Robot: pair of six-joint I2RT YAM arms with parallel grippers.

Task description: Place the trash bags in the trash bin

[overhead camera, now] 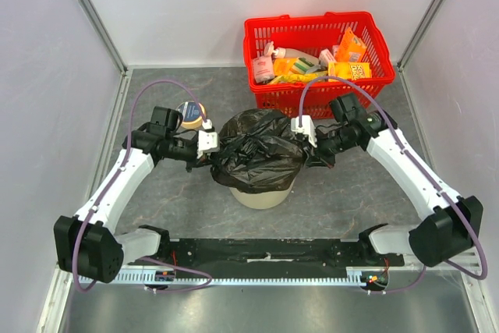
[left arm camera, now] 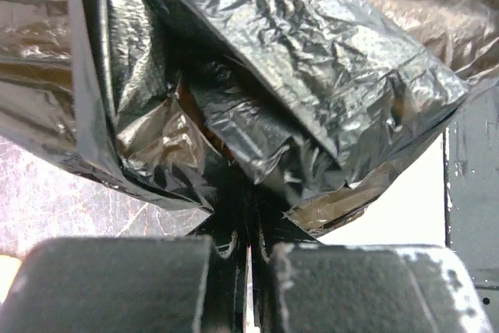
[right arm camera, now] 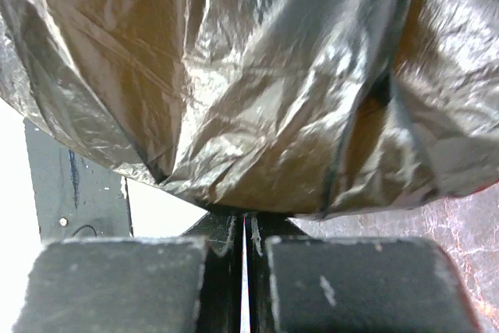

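Black trash bag [overhead camera: 257, 150] sits bulging on top of the beige trash bin [overhead camera: 261, 194], mid-counter [overhead camera: 187, 208]. It covers the bin's mouth and overhangs the rim all round, so only the lower bin wall shows beneath it. Can't tell how deep the bag reaches inside. Left pincer [overhead camera: 217, 157] is at the bag's left flank and right pincer [overhead camera: 310, 155] at its right flank, both at about the same height, arms angled inward toward each other. Left wrist view: left pincer [left arm camera: 249, 263] is closed down to a thin slit, with crumpled black film [left arm camera: 296, 76] nipped between the fingers [left arm camera: 117, 286]. Right wrist view: same story, right pincer [right arm camera: 245, 255] closed to a hairline gap on a fold of the bag [right arm camera: 234, 76], and the film fills most of the view above the pads [right arm camera: 366, 286]. Red plastic basket [overhead camera: 281, 99] stands behind the bin toward the back right, loaded with packaged groceries and just clear of the bag. A round tin [overhead camera: 189, 115] sits on the counter behind the left wrist.
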